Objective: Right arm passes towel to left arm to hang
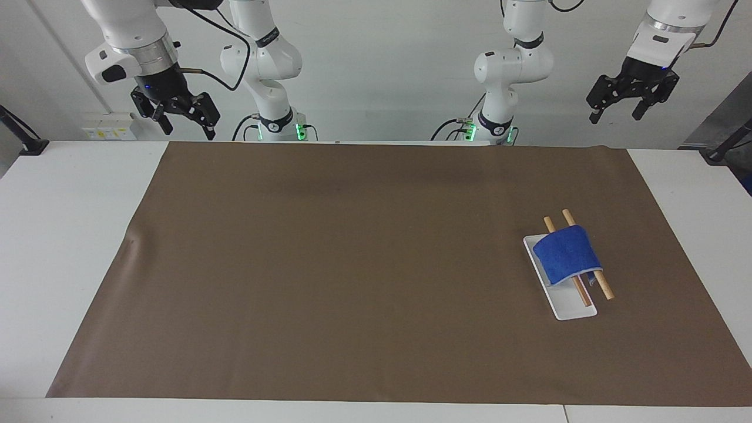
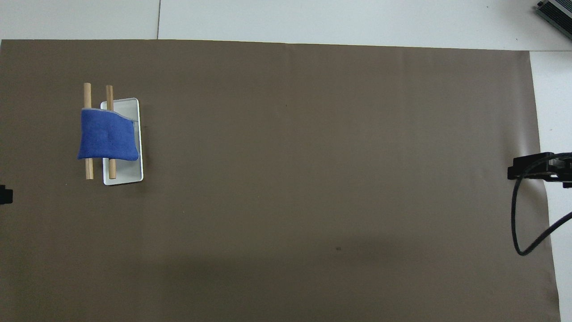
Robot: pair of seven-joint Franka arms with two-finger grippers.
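The blue towel (image 1: 565, 254) hangs folded over two wooden rods (image 1: 605, 289) of a small rack with a white base (image 1: 574, 308), at the left arm's end of the table. It also shows in the overhead view (image 2: 107, 136). My left gripper (image 1: 615, 113) is open and empty, raised high above the mat's corner at the robots' edge, well apart from the towel. My right gripper (image 1: 184, 125) is open and empty, raised over the mat's corner at the right arm's end. Only its edge shows in the overhead view (image 2: 532, 163).
A large brown mat (image 1: 352, 264) covers most of the white table (image 1: 64, 235). A black cable (image 2: 518, 223) hangs from the right wrist. A grey device (image 2: 556, 13) lies at the table's corner farthest from the robots, at the right arm's end.
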